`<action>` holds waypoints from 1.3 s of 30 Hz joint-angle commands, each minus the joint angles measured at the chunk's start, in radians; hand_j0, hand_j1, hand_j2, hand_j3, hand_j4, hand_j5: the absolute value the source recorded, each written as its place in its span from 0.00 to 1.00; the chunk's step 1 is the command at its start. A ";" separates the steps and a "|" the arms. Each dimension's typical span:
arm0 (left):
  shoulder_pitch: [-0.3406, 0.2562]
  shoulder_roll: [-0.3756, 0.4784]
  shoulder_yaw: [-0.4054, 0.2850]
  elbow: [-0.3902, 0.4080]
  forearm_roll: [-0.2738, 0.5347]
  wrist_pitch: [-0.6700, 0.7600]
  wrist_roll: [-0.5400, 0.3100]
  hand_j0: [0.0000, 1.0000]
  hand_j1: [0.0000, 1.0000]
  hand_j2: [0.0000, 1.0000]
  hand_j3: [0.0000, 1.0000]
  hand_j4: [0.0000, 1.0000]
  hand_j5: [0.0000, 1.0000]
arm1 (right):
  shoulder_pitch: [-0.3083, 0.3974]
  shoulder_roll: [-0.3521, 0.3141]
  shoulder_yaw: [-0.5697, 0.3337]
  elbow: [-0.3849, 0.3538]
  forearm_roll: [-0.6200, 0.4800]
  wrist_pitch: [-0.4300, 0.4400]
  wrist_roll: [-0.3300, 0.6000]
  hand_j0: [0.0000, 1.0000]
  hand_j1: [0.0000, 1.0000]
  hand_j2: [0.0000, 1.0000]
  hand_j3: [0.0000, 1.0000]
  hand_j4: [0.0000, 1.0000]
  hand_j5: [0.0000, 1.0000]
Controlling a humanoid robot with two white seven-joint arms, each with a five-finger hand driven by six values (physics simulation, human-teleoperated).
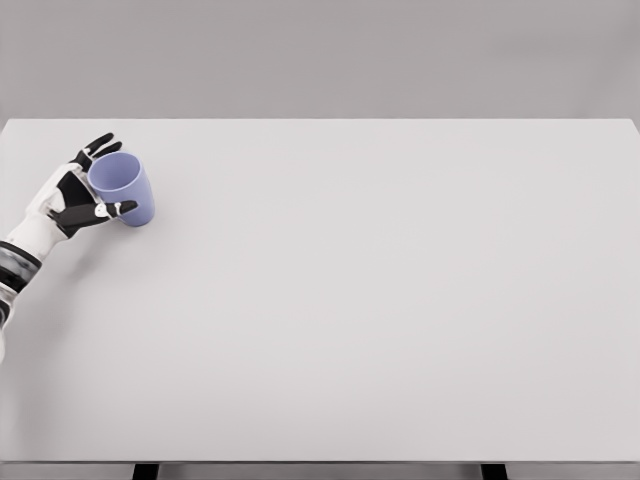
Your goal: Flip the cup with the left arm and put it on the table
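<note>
A lavender-blue cup (130,192) stands at the far left of the white table (380,300), its open mouth facing up. My left hand (92,190) wraps around its left side, black fingers above the rim and the thumb across the lower wall, so the hand is open around the cup. The forearm comes in from the lower left edge. The cup's base seems to touch the table, standing upright. No right arm shows.
The table's far edge (320,120) runs across the top and the near edge (320,462) along the bottom. Two dark table legs (146,471) show under the front edge.
</note>
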 commanded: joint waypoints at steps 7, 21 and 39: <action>-0.002 0.007 0.008 -0.003 0.008 -0.004 0.000 1.00 1.00 1.00 1.00 1.00 1.00 | 0.000 0.000 0.000 0.000 0.000 0.000 0.000 1.00 1.00 1.00 1.00 1.00 1.00; 0.005 0.068 0.037 -0.060 0.009 -0.004 0.000 1.00 1.00 1.00 1.00 1.00 1.00 | 0.000 0.000 -0.001 0.000 0.000 0.000 0.000 1.00 1.00 1.00 1.00 1.00 1.00; 0.144 0.311 0.091 -0.609 -0.006 -0.005 0.000 1.00 1.00 1.00 1.00 1.00 1.00 | 0.000 0.000 -0.001 0.000 0.000 0.000 0.000 1.00 1.00 1.00 1.00 1.00 1.00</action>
